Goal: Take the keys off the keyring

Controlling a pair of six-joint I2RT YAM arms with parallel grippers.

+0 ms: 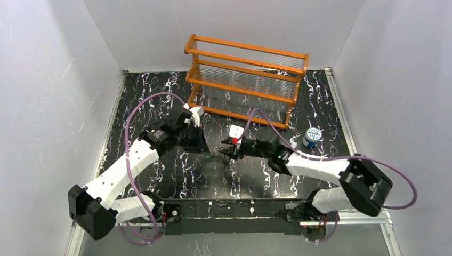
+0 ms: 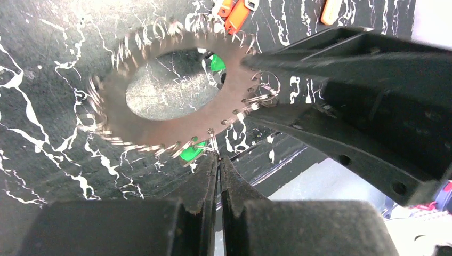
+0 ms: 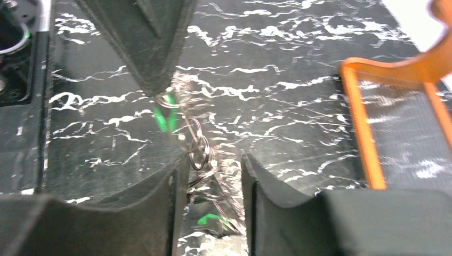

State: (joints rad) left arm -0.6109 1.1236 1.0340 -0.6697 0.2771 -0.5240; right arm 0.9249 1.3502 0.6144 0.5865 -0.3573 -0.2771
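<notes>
1 keyring (image 2: 154, 128), toothed in L-wrist, edge-on R-wrist | L pincer (image 2: 218, 160) pinching rim

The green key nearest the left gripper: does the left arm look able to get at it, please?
Probably yes: the left gripper sits shut at the keyring rim beside that green key; the right gripper straddles another side.

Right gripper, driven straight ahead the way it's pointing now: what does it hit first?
The keyring, edge-on between the open fingers of the right gripper. Just beyond it is the left gripper, shut on its rim, though depth there is unclear.
</notes>
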